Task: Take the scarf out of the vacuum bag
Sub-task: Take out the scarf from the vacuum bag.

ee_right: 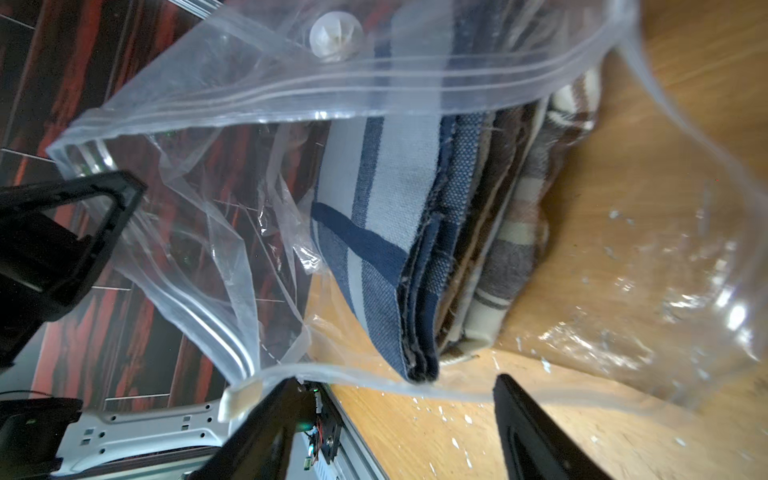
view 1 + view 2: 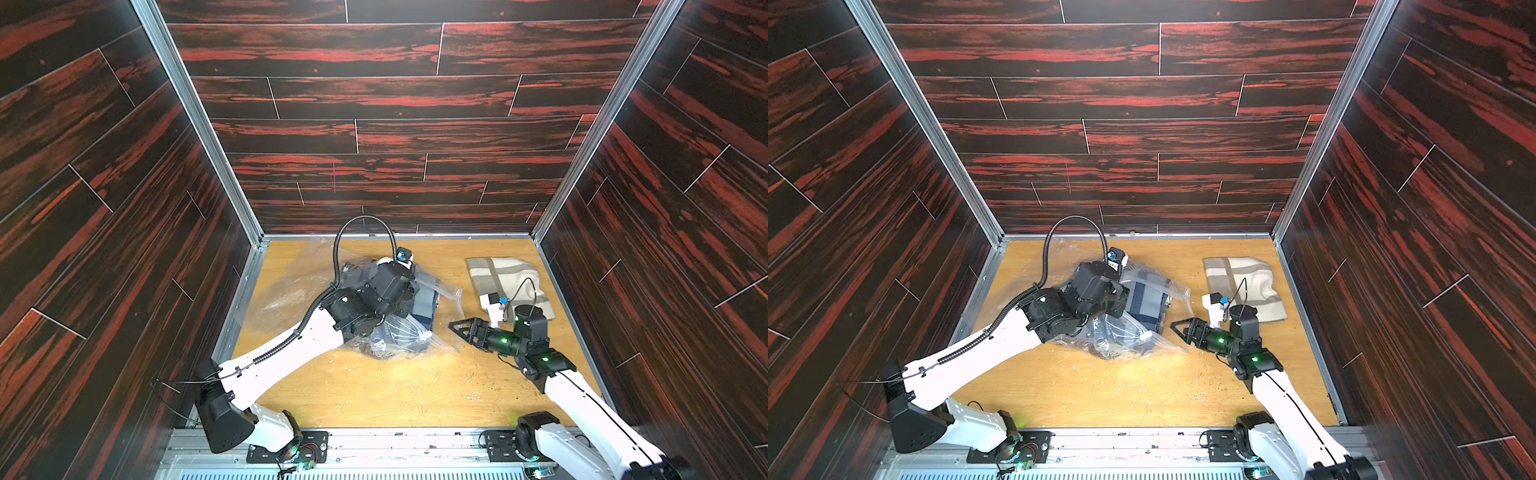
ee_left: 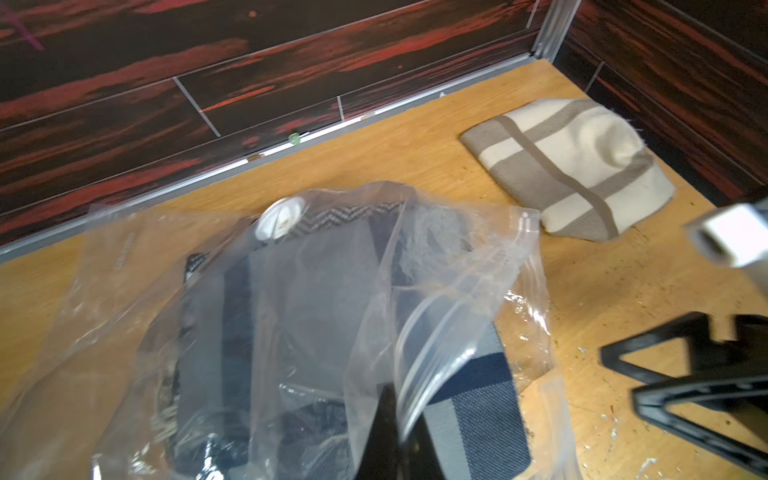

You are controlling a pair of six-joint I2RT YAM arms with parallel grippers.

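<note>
Right gripper (image 1: 395,384) fingers (image 1: 523,424) are standing wide apart and empty at the gaping mouth of the vacuum bag (image 1: 249,95), which is lying in the middle of the table (image 2: 374,395). We are judging the pick so: reaching in low toward 9 o'clock, pinching only the top blue plaid scarf (image 1: 374,199) by its folded edge, clear of plastic. Our left gripper (image 1: 120,199) is clamping the bag's upper lip, lifting it. A beige striped scarf (image 2: 498,274) is lying outside, at 2 o'clock.
</note>
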